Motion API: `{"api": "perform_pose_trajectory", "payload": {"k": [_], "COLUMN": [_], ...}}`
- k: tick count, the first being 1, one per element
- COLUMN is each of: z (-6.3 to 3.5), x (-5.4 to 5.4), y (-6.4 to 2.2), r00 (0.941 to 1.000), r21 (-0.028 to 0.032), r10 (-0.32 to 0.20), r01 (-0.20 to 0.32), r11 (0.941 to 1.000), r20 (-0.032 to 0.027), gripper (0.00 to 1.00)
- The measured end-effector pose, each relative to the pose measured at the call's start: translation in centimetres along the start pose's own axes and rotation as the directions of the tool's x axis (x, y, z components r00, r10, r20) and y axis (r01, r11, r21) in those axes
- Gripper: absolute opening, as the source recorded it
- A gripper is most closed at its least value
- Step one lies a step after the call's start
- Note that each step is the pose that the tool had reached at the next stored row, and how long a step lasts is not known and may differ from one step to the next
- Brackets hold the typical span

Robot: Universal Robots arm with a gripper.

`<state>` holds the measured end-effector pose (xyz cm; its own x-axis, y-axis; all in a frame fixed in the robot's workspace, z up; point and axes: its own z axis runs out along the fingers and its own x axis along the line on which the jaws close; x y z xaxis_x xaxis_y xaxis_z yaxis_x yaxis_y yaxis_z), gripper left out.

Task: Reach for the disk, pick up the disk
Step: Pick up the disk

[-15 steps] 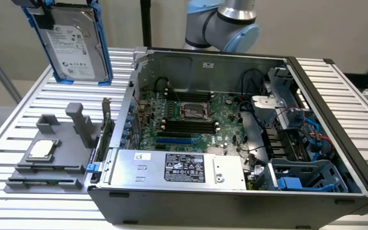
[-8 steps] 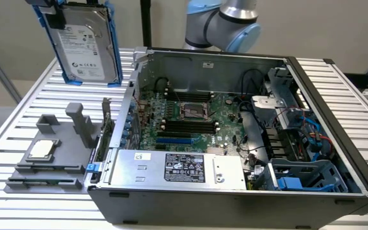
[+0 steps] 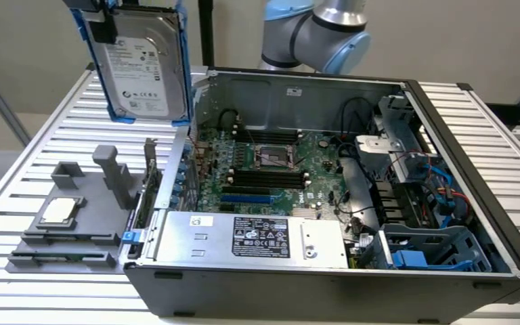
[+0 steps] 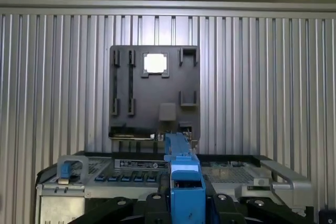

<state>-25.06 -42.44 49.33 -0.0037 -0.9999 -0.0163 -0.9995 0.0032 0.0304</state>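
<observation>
Silver-grey metal framed in blue plastic: in the exterior view we see the disk (image 3: pixel 141 64) hanging upright in the air near the exterior view's upper left corner, its white printed label facing the camera. The gripper (image 3: pixel 105 28) comes down from the top edge and is clamped on the upper part of the disk, one black finger lying across its face. The disk touches nothing else; it hangs above the slatted aluminium table (image 3: pixel 52 128), just beside the left wall of an open computer case (image 3: pixel 477 135). Inside the case we see a green motherboard (image 3: pixel 269 166) and, nearer the camera, a silver power supply box (image 3: pixel 251 237) with a black label. On the table at the exterior view's left lies a dark grey fixture plate (image 3: pixel 70 237), and on it rests a small square silver chip (image 3: pixel 59 211). The blue-and-silver robot arm (image 3: pixel 319 34) stands behind the case. In the wrist view we look down past the gripper (image 4: pixel 186 205), whose black fingers hold the blue edge of the disk (image 4: pixel 184 179) between them. Below the disk we see the top of the computer case (image 4: pixel 273 174), then the fixture plate (image 4: pixel 155 95) with the chip (image 4: pixel 155 63) in its square seat, and all around it the ribbed table (image 4: pixel 262 77).
</observation>
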Motion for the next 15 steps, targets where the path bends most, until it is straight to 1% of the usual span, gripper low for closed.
{"api": "perform_pose_trajectory", "payload": {"k": [5,15], "z": [-0.13,-0.27], "x": [0.9,2.8], "y": [-2.22,-5.76], "r00": [1.0000,1.0000], "r21": [-0.0004,-0.0003], "r10": [0.000,0.000], "r01": [0.000,0.000], "r11": [1.0000,1.0000], "r20": [-0.0001,0.0000], "gripper": [0.33,0.33]}}
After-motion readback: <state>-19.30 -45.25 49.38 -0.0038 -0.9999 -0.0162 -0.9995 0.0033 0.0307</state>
